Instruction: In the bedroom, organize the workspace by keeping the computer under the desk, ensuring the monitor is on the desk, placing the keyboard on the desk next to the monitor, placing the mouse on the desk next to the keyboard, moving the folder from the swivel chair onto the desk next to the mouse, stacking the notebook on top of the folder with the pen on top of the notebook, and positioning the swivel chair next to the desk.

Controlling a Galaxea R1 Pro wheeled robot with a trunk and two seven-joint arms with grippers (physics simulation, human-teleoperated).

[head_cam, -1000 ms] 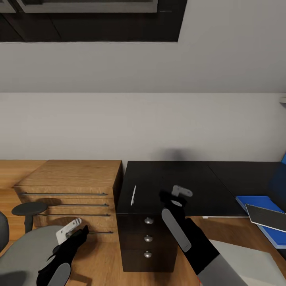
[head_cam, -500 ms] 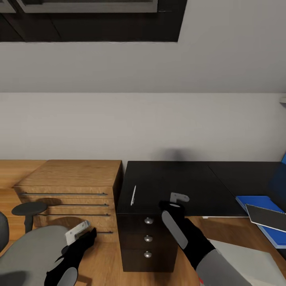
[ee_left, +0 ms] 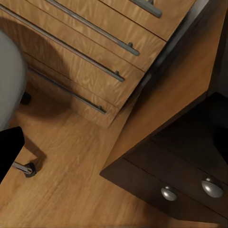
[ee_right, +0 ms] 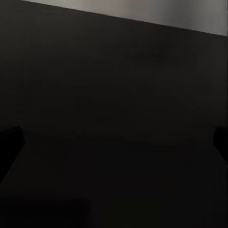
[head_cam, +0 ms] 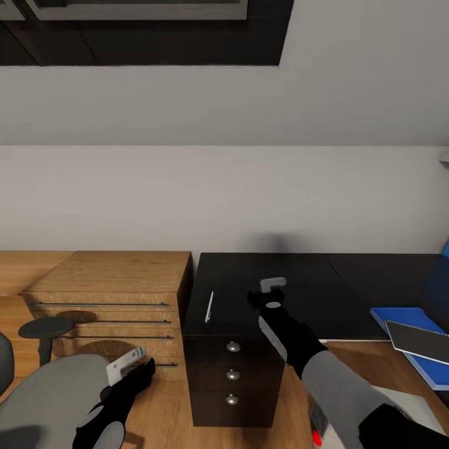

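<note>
A slim white pen lies on the top of the black drawer cabinet. My right gripper hovers over that top, to the right of the pen, open with nothing between its fingers. At the right edge the blue folder rests on the black desk, with the dark notebook on top of it. The grey swivel chair stands at the lower left. My left gripper is low beside the chair seat, open and holding nothing.
A light-wood drawer chest stands left of the black cabinet, against the pale wall. The chair's black armrest rises near it. A light grey case top shows on the wooden floor below the desk edge.
My right gripper has reached forward over the black cabinet top, nearer the pen's level. My left gripper has drifted slightly right, in front of the wooden chest.
</note>
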